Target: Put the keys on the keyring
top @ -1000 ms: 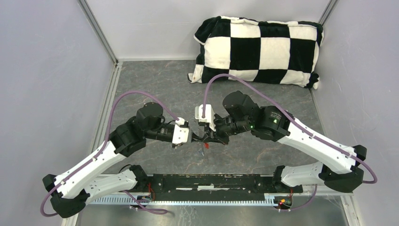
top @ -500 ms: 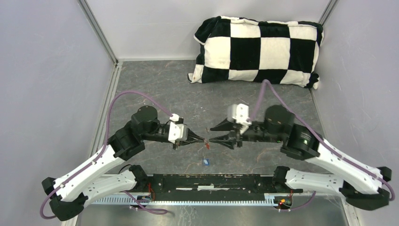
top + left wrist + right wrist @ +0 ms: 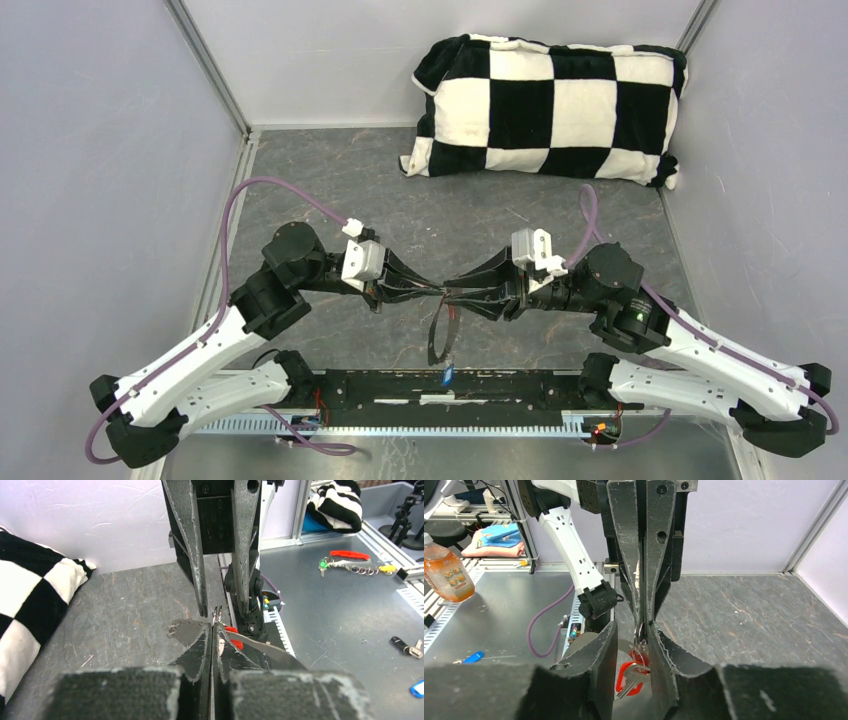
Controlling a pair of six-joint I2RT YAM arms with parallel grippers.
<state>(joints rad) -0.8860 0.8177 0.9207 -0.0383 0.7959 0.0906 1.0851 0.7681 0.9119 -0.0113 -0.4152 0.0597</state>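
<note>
Threading step: jaws of the left gripper (image 3: 212,627) pinch the keyring (image 3: 438,335), which hangs above the worktop (image 3: 350,190) with the red key (image 3: 630,677) dangling, while the right gripper (image 3: 631,627) straddles it with jaws slightly open, likely needing a careful regrip.

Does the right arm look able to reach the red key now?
Probably yes: the red key dangles from the keyring pinched in the shut left claw, directly between the parted fingers of the right claw, nothing blocking it.
</note>
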